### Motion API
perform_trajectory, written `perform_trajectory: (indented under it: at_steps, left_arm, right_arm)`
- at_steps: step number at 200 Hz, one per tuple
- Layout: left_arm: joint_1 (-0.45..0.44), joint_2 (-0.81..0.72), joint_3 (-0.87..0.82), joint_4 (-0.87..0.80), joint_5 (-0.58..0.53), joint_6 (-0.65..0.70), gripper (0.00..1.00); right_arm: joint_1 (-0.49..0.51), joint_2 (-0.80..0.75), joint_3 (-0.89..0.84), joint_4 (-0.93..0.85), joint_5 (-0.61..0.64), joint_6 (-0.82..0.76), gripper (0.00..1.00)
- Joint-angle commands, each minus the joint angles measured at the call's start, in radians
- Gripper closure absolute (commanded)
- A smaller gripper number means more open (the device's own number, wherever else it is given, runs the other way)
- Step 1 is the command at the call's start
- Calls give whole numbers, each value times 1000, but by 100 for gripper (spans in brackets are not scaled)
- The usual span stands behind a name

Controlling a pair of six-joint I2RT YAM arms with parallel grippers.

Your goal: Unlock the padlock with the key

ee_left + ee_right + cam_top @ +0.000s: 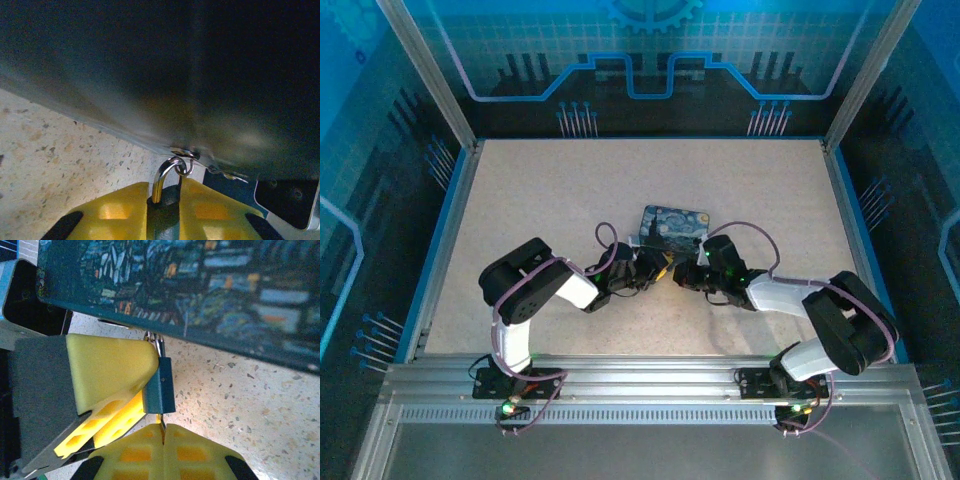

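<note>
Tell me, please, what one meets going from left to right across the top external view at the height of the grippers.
The left arm → left gripper → right gripper → right arm. The tin box overlaps both grippers, so I leave it out.

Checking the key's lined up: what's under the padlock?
Under the padlock, a thin key sticks up from the shut right jaws to its base. The jaws cover the rest of the key; the keyhole itself is hidden.

Right pincer point(163, 430) pinches the key point(161, 419) beneath the padlock point(161, 385); tin point(210, 290) above.
</note>
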Motion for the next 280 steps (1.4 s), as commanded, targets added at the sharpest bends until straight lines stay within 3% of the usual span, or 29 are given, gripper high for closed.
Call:
perform_trajectory:
  at_steps: [1,24,70,114,142,165,201,236,280]
  left_arm:
    - [-13,-18,12,-4,8,11,89]
    - [-13,-41,15,-34,1,32,98]
    - [-12,-57,10,-44,-5,35,100]
    - [-11,-74,13,-63,-6,36,100]
    - [-13,-91,16,-82,-10,30,100]
    - [-12,-114,21,-119,-18,30,100]
    - [-12,-137,12,-138,-42,4,100]
    - [-13,-149,13,-132,-42,-25,100]
    - [-13,-174,19,-173,-46,-43,100]
  right_arm:
    - [-15,-34,-7,-13,-19,-2,91]
    - [-24,-54,-17,-20,-15,-11,79]
    - [-79,-139,-18,-128,0,-107,67]
    - [-87,-359,31,-291,118,-387,59]
    - [-73,-559,30,-308,192,-620,47]
    - [-30,-723,-20,-257,271,-850,30]
    - [55,-876,-78,-254,273,-1214,20]
    - [171,-866,-63,-361,388,-1481,14]
    - [317,-743,-51,-417,613,-1740,14]
